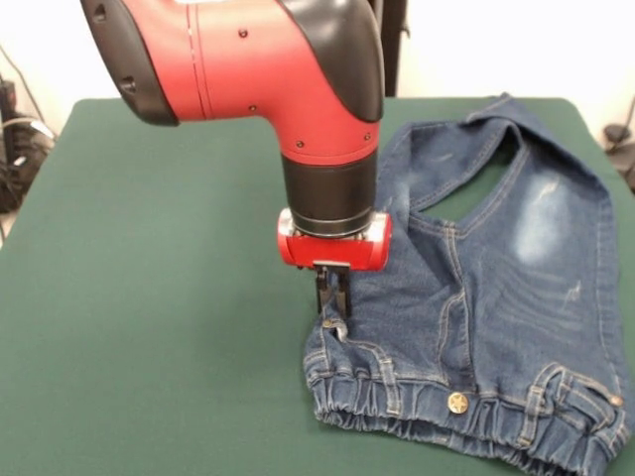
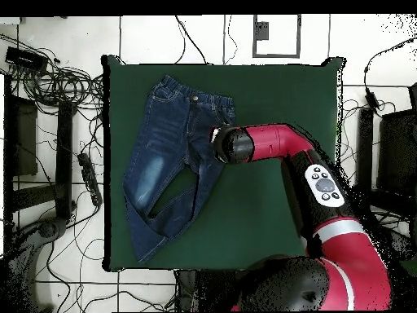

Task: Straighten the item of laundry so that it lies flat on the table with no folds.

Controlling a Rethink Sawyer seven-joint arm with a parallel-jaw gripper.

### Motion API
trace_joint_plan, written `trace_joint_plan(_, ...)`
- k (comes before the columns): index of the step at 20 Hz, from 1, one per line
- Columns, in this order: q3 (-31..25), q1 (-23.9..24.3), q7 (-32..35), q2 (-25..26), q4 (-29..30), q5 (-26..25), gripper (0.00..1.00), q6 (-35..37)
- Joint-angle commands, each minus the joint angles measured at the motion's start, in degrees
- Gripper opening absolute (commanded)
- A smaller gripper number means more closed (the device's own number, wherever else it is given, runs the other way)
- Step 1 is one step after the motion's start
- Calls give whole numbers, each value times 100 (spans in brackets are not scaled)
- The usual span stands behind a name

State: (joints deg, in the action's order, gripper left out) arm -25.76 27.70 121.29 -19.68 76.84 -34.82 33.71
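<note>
Green worktop (image 1: 149, 327) bare on the left. Centre: claw (image 1: 333, 297) down at the hip edge of the jeans (image 1: 496, 297), tips seemingly pinched on denim there. Right: jeans spread over the worktop's right part, legs crossing at the cuffs. Probably soft, light, draggable; waistband corners or cuffs best for gripping.

You're looking at a robotics lab: a red and black arm (image 2: 277, 147) works over a green felt counter (image 2: 269, 212) standing on a white tiled floor (image 2: 147, 41), with tangles of black cables (image 2: 61, 73), a power strip (image 2: 88, 175) and dark equipment racks (image 2: 20, 134) crowding both sides
</note>
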Motion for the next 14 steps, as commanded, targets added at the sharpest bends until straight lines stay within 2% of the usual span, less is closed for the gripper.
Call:
trace_joint_plan(1,-218,-92,-723,54,232,-154,0,-42)
trace_joint_plan(14,-592,543,-1965,-779,457,143,0,1194)
